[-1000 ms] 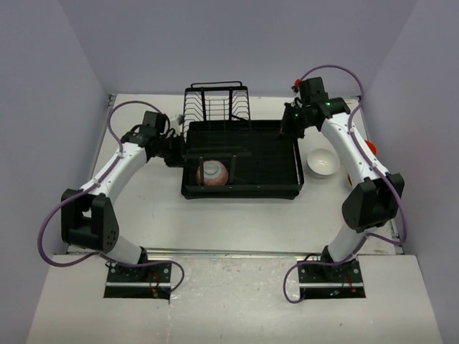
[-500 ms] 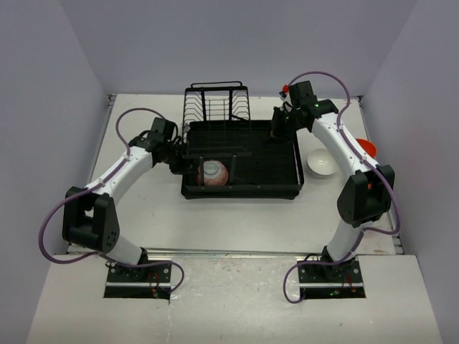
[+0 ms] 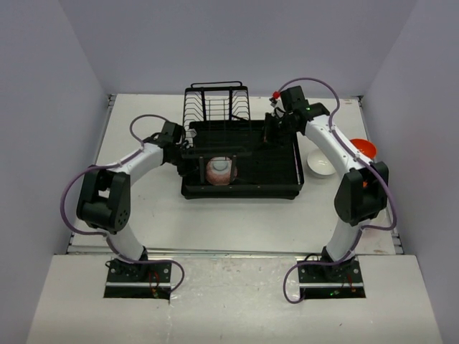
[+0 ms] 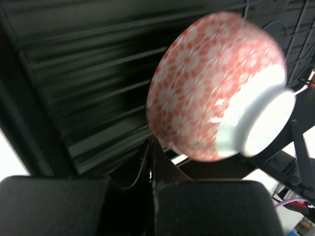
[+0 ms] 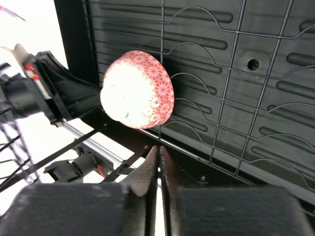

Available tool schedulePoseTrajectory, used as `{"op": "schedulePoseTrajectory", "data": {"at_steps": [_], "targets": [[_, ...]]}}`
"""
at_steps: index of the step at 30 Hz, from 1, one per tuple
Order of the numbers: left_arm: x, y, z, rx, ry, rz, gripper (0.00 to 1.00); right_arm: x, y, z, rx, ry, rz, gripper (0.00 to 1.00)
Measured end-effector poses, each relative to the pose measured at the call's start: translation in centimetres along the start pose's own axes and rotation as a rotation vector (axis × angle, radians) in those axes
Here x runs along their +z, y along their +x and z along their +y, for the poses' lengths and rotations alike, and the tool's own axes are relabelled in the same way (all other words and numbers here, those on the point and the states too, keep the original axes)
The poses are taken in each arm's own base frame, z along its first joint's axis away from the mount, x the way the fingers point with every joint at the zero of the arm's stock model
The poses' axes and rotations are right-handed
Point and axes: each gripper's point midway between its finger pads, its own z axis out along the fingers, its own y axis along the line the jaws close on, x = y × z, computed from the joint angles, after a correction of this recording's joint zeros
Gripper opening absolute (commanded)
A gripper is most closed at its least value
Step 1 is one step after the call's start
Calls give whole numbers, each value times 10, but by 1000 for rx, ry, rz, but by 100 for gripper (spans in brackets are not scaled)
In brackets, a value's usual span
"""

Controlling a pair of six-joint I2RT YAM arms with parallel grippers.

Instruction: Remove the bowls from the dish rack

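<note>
One bowl (image 3: pixel 220 170) inside dish rack (image 3: pixel 272 192)

red-and-white floral bowl (image 3: pixel 220 170), black rack (image 3: pixel 276 161), white bowl (image 3: pixel 322 163), orange bowl (image 3: pixel 363 147)

left arm (image 3: pixel 136 166): you had it folded at the elbow, forearm reaching forward and right.
left gripper (image 4: pixel 150 143): fingers pressed together.
right arm (image 3: pixel 331 143): you had it stretched forward, wrist turned left.
right gripper (image 5: pixel 158 148): fingers pressed together.

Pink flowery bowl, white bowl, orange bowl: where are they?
Pink flowery bowl (image 5: pixel 147 91), right wrist view, its patterned side.
White bowl (image 3: pixel 323 163), top view, its inside.
Orange bowl (image 3: pixel 364 148), top view, its inside.
</note>
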Motion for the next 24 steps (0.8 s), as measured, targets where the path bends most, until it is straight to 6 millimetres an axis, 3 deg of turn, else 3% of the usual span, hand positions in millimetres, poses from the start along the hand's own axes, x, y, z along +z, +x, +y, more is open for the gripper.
{"op": "schedulePoseTrajectory", "data": {"at_steps": [2,3,7,10,18,19,21,24], "targets": [[3,-4,-3,3,11,4,0,6,2,-2,4,6,18,18],[5,-8,-5,6,19,3,0,10,4,-5,8,10,30,34],[11,-18,-9,5,39,7,0,23,10,-14,10,33,70,62],[15,-23,-13,7,57,12,0,29,16,-20,6,37,90,70],[23,-29,-23,17,114,32,0,41,29,-12,2,-77,142,74],[23,-30,-25,19,123,33,0,43,31,-9,3,-106,150,76],[24,-29,-27,20,131,38,0,47,36,-6,15,-153,172,91],[24,-27,-28,23,137,45,0,51,40,0,28,-212,190,92]]}}
